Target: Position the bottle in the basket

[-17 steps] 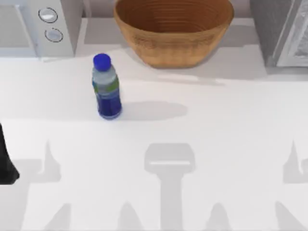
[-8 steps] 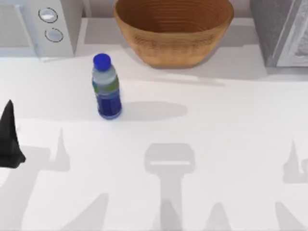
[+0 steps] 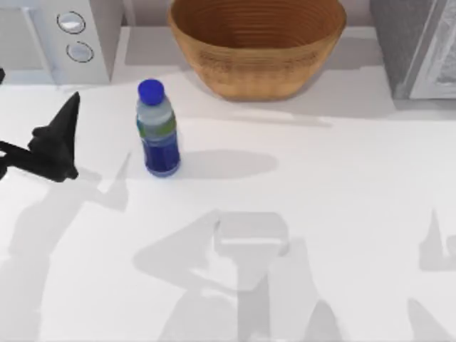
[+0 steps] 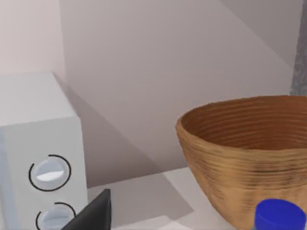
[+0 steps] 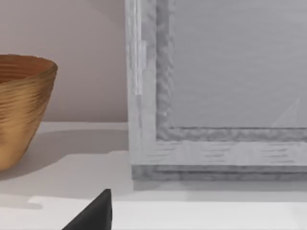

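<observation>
- The bottle (image 3: 157,130) stands upright on the table (image 3: 342,214), just in front of the basket (image 3: 256,46) and toward its left — not yet inside.
- The left gripper (image 3: 60,139) hovers left of the bottle, well apart; whether its fingers are apart cannot be told.
- The bottle looks light, smooth and tippy — best gripped mid-body at the label.
</observation>
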{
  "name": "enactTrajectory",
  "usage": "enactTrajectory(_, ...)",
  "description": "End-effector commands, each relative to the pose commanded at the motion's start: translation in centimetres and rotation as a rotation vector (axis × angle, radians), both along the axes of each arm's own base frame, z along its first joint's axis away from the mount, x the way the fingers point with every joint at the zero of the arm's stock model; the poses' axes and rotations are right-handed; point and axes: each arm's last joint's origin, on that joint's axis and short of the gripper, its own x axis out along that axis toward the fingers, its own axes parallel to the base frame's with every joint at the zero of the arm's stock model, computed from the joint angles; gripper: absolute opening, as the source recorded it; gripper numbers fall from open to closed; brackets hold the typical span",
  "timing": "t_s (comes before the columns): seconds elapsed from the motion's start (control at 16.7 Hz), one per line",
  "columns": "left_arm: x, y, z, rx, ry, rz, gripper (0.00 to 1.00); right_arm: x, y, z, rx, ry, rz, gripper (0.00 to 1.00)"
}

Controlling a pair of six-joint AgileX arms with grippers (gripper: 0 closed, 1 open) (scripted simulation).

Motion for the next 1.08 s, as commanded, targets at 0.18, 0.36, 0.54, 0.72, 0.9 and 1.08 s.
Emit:
enactTrajectory(0.18,3.9,-0.5,-2.7,0.006,0.020,-0.105,1.00,0.0,0.0,0.0,0.000,0.000,0.000,1.00)
enactTrajectory(0.36,6.9,-1.0,-6.7,0.009,0.040,-0.204,1.00,0.0,0.0,0.0,0.000,0.000,0.000,1.00)
enactTrajectory(0.54,8.5,-1.5,-10.9,0.011,0.054,-0.290,1.00,0.0,0.0,0.0,0.000,0.000,0.000,1.00)
enactTrajectory(0.72,9.0,-1.8,-14.1,0.013,0.055,-0.354,1.00,0.0,0.0,0.0,0.000,0.000,0.000,1.00)
enactTrajectory(0.9,9.1,-2.0,-15.8,0.014,0.049,-0.389,1.00,0.0,0.0,0.0,0.000,0.000,0.000,1.00)
enactTrajectory(1.08,9.1,-2.0,-16.0,0.014,0.048,-0.393,1.00,0.0,0.0,0.0,0.000,0.000,0.000,1.00)
